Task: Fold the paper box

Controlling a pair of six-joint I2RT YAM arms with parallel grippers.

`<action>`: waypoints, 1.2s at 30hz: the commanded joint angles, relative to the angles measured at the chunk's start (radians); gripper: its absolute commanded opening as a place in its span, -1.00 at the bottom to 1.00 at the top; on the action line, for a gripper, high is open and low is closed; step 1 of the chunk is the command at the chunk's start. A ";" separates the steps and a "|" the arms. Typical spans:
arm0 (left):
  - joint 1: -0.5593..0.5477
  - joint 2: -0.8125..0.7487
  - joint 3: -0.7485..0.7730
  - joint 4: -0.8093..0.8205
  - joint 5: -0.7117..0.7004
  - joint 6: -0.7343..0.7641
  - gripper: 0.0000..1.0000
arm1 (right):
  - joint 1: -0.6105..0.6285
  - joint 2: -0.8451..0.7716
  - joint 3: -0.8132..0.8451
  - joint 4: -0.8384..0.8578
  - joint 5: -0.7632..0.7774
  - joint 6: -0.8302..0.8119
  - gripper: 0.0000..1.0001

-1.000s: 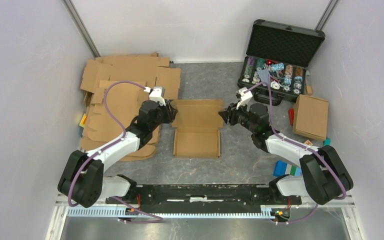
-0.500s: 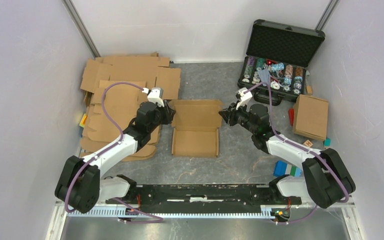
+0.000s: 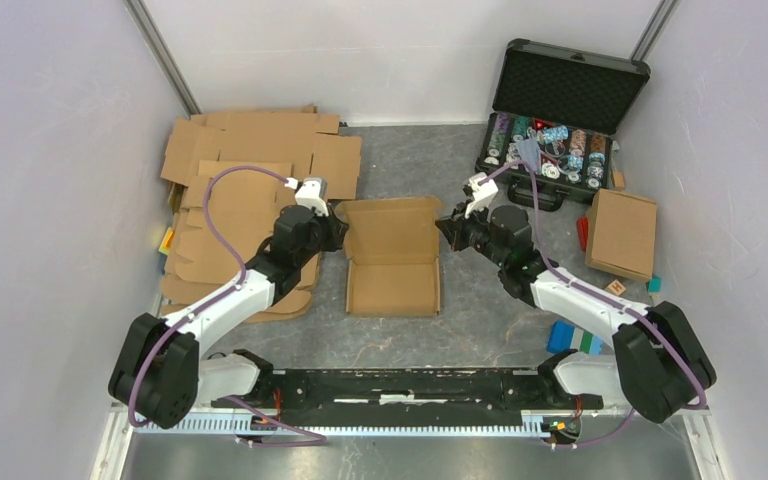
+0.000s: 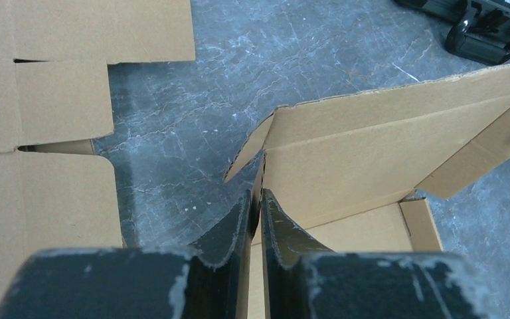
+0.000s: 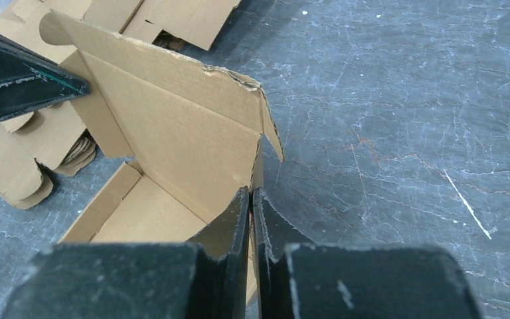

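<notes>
Since a second ago both arms have hardly moved, staying at the rear corners of the paper box (image 3: 393,262). Their jaws have drawn in from a wider gap to a thin slit, and the rear lid panel now stands a little steeper than it did.

At the far left, a stack of flat cardboard blanks (image 3: 245,175) lies on the grey table (image 3: 480,320), reaching back toward the wall. The left gripper (image 3: 338,228) sits just beside the stack's right edge, at the box's left rear corner. In the left wrist view its fingers (image 4: 232,226) are almost together, with the thin cardboard edge of the left side flap running down between them, so it pinches that flap.

The box sits in the middle of the table between the two arms. Its shallow tray is open toward the near side and its lid panel is tilted up at the back, with a small tab splaying out at each upper corner.

The right gripper (image 3: 448,228) mirrors the left at the right rear corner. In the right wrist view it is narrowed to a slit on the right side flap's edge.

Further right, an open poker chip case (image 3: 565,95) stands against the back wall. A closed brown carton (image 3: 621,232) lies near the right wall, with blue blocks (image 3: 572,338) near the right arm's base.
</notes>
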 commanded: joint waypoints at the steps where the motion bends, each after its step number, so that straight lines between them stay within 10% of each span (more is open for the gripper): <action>1: -0.013 -0.035 -0.014 0.023 -0.001 0.007 -0.72 | 0.039 -0.014 0.053 -0.020 0.087 0.005 -0.86; 36: -0.195 -0.019 0.036 0.028 -0.393 -0.131 -0.96 | 0.265 -0.008 -0.018 0.198 0.524 0.046 -1.00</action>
